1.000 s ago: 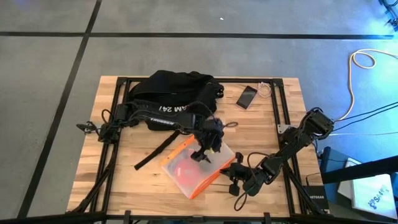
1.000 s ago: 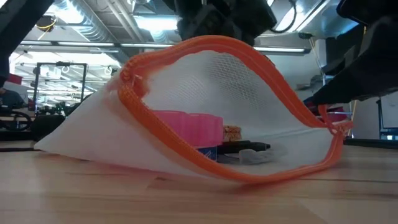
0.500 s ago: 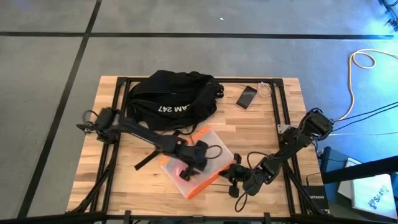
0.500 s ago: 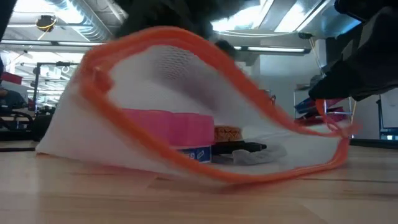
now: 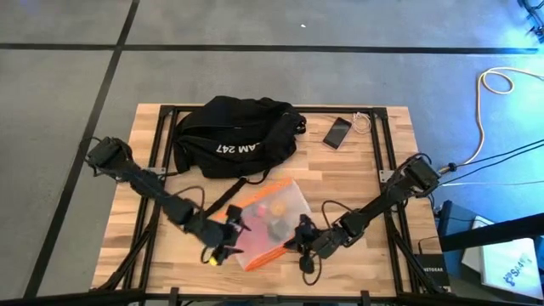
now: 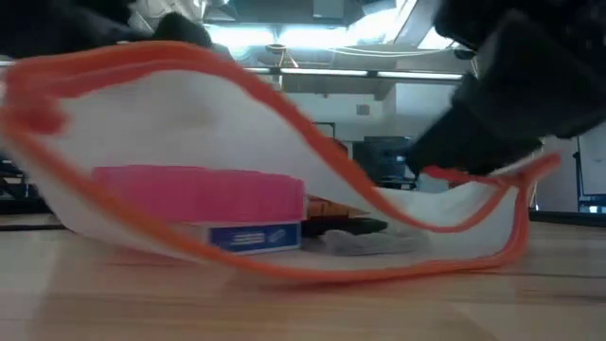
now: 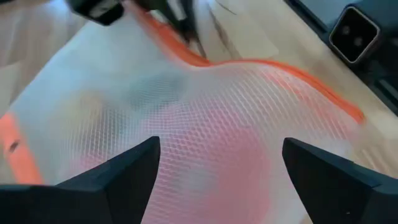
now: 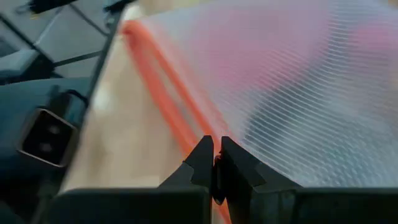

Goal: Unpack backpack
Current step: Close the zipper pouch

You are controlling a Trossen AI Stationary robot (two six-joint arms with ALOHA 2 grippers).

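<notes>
- Since a second ago the left arm has swung off the middle of the pouch and moved to its near-left edge, and the right arm has slid in to the pouch's right edge.
- Left pincer (image 5: 223, 248) stands spread wide, its two fingers (image 7: 118, 177) either side of the mesh and holding nothing.
- Right pincer (image 8: 214, 167) is pressed together, its tips pinching the orange zip border of the mesh pouch (image 5: 268, 223) at the right end.
- Inside the pouch (seen at table height) lie a pink flat case (image 6: 194, 194), a blue-and-white packet (image 6: 254, 236) under it and some small dark bits I cannot make out.
- Behind the pouch, at the far side of the wooden surface (image 5: 361, 174), sits the backpack (image 5: 234, 136), slumped flat with white lettering up and a strap trailing toward the pouch; neither pincer touches it.
- A phone (image 5: 337, 132) lies just right of the backpack with a white cable (image 5: 364, 123) beside it.
- Judging by its slump, the backpack is soft and floppy, probably light now, and will fold or drag if pinched by loose cloth; the top loop or a strap looks the surest hold.
</notes>
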